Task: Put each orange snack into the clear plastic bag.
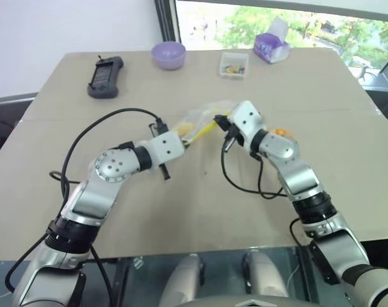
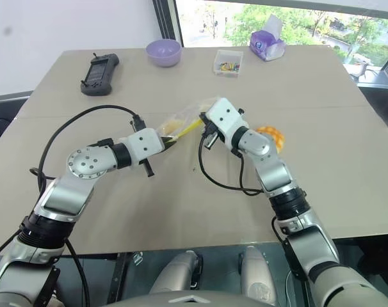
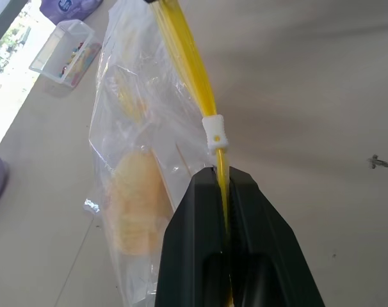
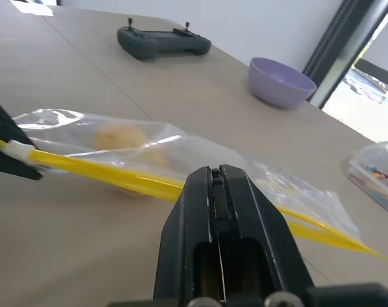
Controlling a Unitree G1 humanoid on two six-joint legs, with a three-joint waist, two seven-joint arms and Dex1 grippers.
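The clear plastic bag (image 3: 143, 147) is being held taut above the bench (image 1: 181, 211) by its yellow closure strip (image 3: 193, 70), which is being pinched at its slider end only. The left tool (image 3: 225, 185) is being kept closed on the strip just past the small white slider (image 3: 216, 132), while the right tool (image 4: 218, 185) is being kept closed beside the strip further along, on the side away from the slider. A flat pale-orange snack (image 3: 135, 204) is already lying inside the bag, below the strip. The round orange bun (image 2: 273, 136) is still sitting on the bench, just beyond the right arm and apart from the bag.

The step in hand appears to be the handling of the bag's mouth, with one snack bagged and one outstanding. The next move is judged to call for the strip being parted into an opening wide enough for the bun, and for the free right tool being used to fetch it without the bag collapsing.
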